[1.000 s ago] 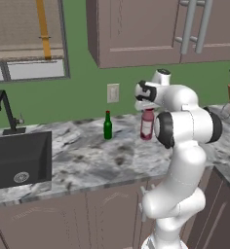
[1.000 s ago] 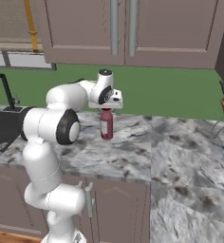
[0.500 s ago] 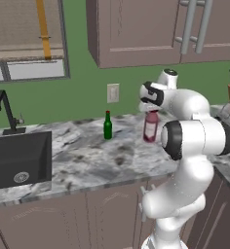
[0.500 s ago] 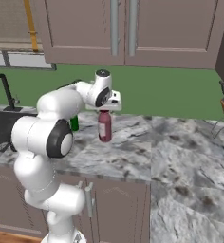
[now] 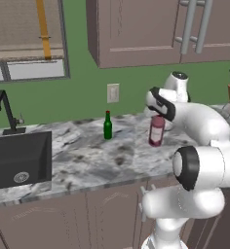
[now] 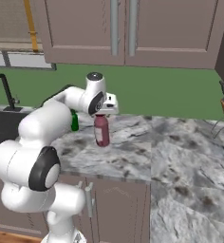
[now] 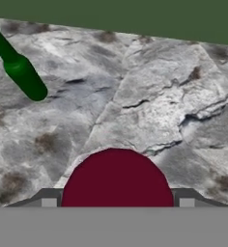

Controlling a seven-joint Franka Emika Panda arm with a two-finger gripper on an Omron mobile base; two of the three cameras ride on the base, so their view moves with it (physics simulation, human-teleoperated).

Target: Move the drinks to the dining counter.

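Your gripper (image 6: 102, 113) has its jaws spread around the top of the red bottle (image 6: 101, 131), which stands upright directly below them near the back edge of the marble surface (image 6: 180, 156). Keep drawing it back toward your base. The slim green bottle (image 5: 107, 126) stands toward the sink (image 5: 19, 158).

One bottle (image 5: 107, 126) is dark green, the other is deep red, and the worktop (image 5: 87, 155) is grey-white veined marble.
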